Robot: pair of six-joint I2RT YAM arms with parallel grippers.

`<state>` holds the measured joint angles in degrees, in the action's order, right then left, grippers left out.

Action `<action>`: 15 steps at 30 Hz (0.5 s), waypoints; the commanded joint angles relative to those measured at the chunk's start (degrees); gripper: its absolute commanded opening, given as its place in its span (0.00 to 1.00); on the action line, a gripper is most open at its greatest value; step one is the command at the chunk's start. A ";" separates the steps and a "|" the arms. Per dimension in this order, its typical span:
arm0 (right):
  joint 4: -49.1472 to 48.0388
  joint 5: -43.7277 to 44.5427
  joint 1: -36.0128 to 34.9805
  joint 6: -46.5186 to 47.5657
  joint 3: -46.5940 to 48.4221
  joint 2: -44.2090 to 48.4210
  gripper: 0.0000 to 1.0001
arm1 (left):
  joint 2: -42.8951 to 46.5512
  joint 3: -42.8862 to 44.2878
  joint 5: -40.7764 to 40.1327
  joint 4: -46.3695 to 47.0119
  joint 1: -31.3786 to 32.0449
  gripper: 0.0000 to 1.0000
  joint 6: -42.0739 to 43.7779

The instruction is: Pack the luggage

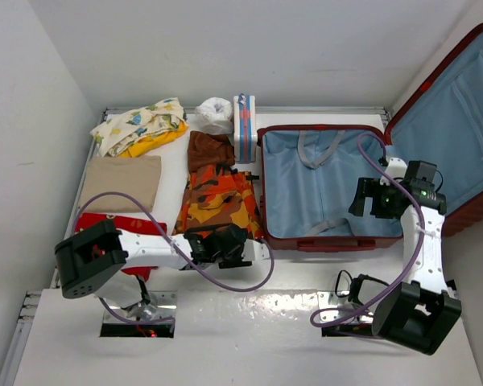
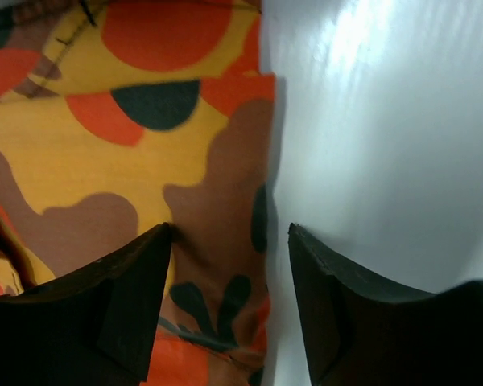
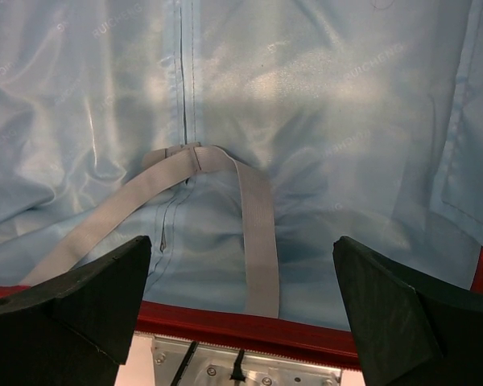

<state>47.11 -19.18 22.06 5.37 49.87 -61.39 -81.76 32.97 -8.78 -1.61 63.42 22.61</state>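
One open luggage (image 1: 322, 197) — right gripper (image 3: 241, 249) gapes empty over it; left gripper (image 2: 229, 233), left of it, part-open astride a cloth (image 2: 105, 161) edge.

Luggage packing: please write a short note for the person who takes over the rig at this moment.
Left gripper: open, low over an edge of the orange patterned cloth, not closed on it.
Right gripper: open, holds nothing, above the luggage lining.
Luggage: open on the table's right side, only its straps inside.
Done: nothing packed.
To do: all clothes beside the luggage, orange cloth probably first.
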 commanded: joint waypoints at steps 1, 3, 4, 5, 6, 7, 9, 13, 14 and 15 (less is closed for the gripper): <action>0.08 -1.12 0.61 1.22 1.99 0.91 0.94 | -4.46 -0.11 -0.72 -1.12 0.65 0.63 -2.48; 0.17 -1.12 0.70 1.31 2.08 1.09 0.94 | -4.46 0.52 -0.72 -1.73 0.04 0.57 -2.48; 0.35 -1.04 0.70 1.23 2.25 1.53 0.94 | -4.46 1.21 0.15 -2.34 -0.74 0.54 -2.48; 0.35 -1.21 0.70 1.66 2.25 1.44 0.94 | -4.99 2.61 0.86 -3.91 -1.62 0.48 -3.18; 0.52 -1.21 0.79 1.49 2.25 1.36 0.94 | -4.99 3.41 1.47 -4.80 -1.63 0.45 -3.19; 0.35 -1.12 0.79 1.58 2.25 1.53 0.93 | -5.60 4.11 2.09 -5.68 -2.24 0.40 -3.80; 0.61 -1.21 0.79 1.75 2.34 2.06 0.93 | -5.61 5.69 4.46 -8.05 -2.86 0.24 -4.42; 0.79 -1.47 0.96 2.02 2.60 2.23 0.93 | -2.45 6.23 7.10 -10.69 -4.70 0.00 -7.14; 0.79 -1.30 1.05 2.02 2.60 2.32 0.93 | -1.57 6.23 9.02 -11.31 -4.71 0.00 -7.66; 0.79 -1.56 1.05 2.02 2.78 2.41 0.93 | 0.26 6.84 10.08 -12.88 -5.49 0.00 -8.19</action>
<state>47.99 -19.66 22.76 6.31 49.98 -60.18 -84.68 38.96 -4.51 -6.98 59.48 18.11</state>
